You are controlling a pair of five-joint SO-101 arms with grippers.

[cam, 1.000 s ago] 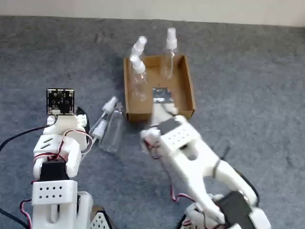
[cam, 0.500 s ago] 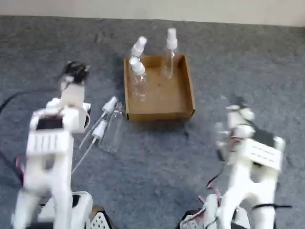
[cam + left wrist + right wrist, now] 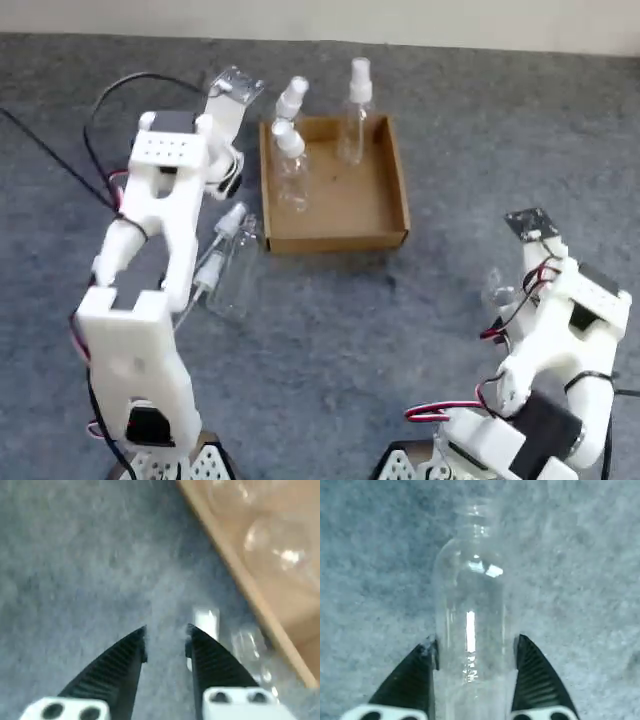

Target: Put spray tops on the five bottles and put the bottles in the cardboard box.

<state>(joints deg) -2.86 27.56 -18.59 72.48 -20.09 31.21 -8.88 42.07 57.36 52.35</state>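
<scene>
My right gripper (image 3: 476,647) is shut on a clear bottle (image 3: 472,600) that has no spray top; in the high view this bottle (image 3: 496,290) is at the right, well away from the cardboard box (image 3: 400,200). Three bottles with white spray tops (image 3: 288,145) stand in or against the box's far part. Left of the box lie a bare bottle (image 3: 235,275) and two loose spray tops (image 3: 228,222). My left gripper (image 3: 165,632) is open and empty above the carpet beside the box's left wall (image 3: 250,595), with a spray top (image 3: 205,620) just past its fingertips.
Grey carpet covers the table. The left arm (image 3: 170,150) stretches over the ground left of the box, above the lying bottle. The right arm (image 3: 560,330) is folded back at the lower right. Cables trail by both bases.
The left arm came down from its folded pose and stretched out to the box's left side. The right arm pulled back from the box front to the right.
</scene>
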